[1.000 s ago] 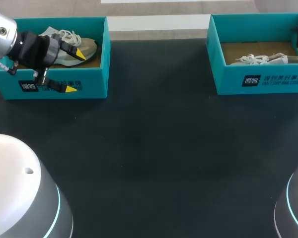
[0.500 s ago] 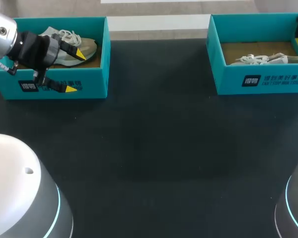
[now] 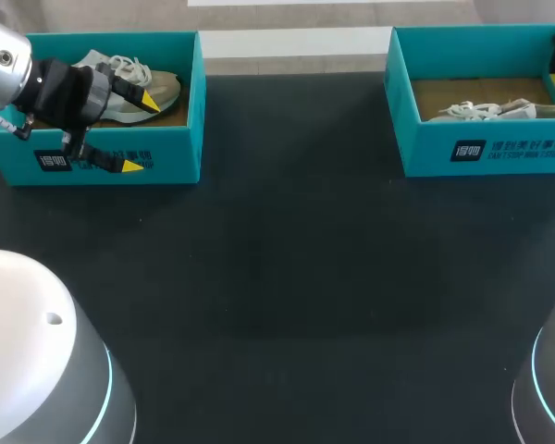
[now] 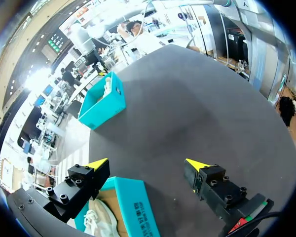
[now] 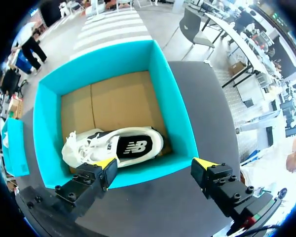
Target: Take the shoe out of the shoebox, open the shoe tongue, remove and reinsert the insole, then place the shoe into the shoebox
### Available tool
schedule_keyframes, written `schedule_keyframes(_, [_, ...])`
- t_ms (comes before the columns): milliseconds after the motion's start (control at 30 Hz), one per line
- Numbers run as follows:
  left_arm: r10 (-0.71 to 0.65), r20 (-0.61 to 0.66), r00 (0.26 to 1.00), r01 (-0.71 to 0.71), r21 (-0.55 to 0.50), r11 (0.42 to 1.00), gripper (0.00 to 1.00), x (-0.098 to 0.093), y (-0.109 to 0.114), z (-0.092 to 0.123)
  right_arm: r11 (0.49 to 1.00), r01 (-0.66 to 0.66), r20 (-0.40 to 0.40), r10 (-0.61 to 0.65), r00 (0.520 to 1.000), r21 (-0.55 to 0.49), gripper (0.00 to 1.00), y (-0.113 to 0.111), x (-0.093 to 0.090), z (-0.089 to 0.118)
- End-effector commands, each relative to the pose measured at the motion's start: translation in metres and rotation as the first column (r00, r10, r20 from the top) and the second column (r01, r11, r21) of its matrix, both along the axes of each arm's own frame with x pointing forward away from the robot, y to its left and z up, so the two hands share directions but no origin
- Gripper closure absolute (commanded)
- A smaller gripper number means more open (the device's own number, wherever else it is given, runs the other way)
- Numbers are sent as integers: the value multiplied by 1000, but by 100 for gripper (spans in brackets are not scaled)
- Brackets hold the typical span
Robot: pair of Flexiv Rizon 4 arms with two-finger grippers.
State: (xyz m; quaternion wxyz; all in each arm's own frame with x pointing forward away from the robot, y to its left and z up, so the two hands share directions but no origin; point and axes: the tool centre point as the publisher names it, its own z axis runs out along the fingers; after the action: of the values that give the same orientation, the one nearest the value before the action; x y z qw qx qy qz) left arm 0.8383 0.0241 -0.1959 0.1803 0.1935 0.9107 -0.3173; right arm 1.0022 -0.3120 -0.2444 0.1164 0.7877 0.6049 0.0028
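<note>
A grey and beige shoe (image 3: 129, 88) lies in the left teal shoebox (image 3: 171, 153). My left gripper (image 3: 139, 133) hangs open astride that box's front wall (image 4: 133, 207), one yellow tip over the shoe (image 4: 101, 222), the other outside the box. At the back right stands a second teal shoebox (image 3: 486, 153) with a white shoe (image 3: 490, 111) upright on its sole. In the right wrist view this white shoe (image 5: 113, 145) shows a black insole inside its shoebox (image 5: 180, 123). My right gripper (image 5: 155, 165) is open above the box's near wall, holding nothing.
The dark table (image 3: 296, 277) stretches between the two boxes. My arms' white bases (image 3: 37, 370) fill the near corners. The right shoebox (image 4: 102, 101) also shows far ahead of the left gripper.
My right gripper has opened and risen a little, leaving the white shoe in its box. The left arm has not moved.
</note>
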Motion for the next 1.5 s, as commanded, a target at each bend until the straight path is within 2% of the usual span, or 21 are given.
schedule_keyframes(33, [0,0,1000,0,3,1000,0,0,0,0,1000,1,3,-1,1000,0,0,0,-1,0])
schedule_keyframes(67, [0,0,1000,0,3,1000,0,0,0,0,1000,1,3,-1,1000,0,0,0,-1,0])
schedule_keyframes(167, [-192,121,974,179,109,978,0,6,14,1,1000,1,3,-1,1000,0,0,0,-1,0])
schedule_keyframes(233, [-337,198,920,302,185,935,0,14,24,4,1000,1,3,-1,1000,0,0,0,-1,0])
schedule_keyframes(300, [-457,243,855,394,268,879,0,24,37,8,1000,1,3,-1,1000,0,0,0,-1,0])
schedule_keyframes(400, [-601,288,746,452,443,774,0,45,57,12,1000,1,3,-1,1000,0,0,0,-1,0])
schedule_keyframes(533, [-735,250,630,531,553,642,0,60,77,28,1000,1,3,-1,1000,0,0,0,-1,0])
schedule_keyframes(633, [-795,203,572,524,654,545,0,65,85,32,1000,1,3,-1,1000,0,0,0,-1,0])
schedule_keyframes(1333, [-795,203,572,524,654,545,0,65,85,32,1000,1,3,-1,1000,0,0,0,-1,0])
schedule_keyframes(1500, [-899,138,416,587,714,382,0,69,95,33,1000,1,3,-1,1000,0,0,0,-1,0])
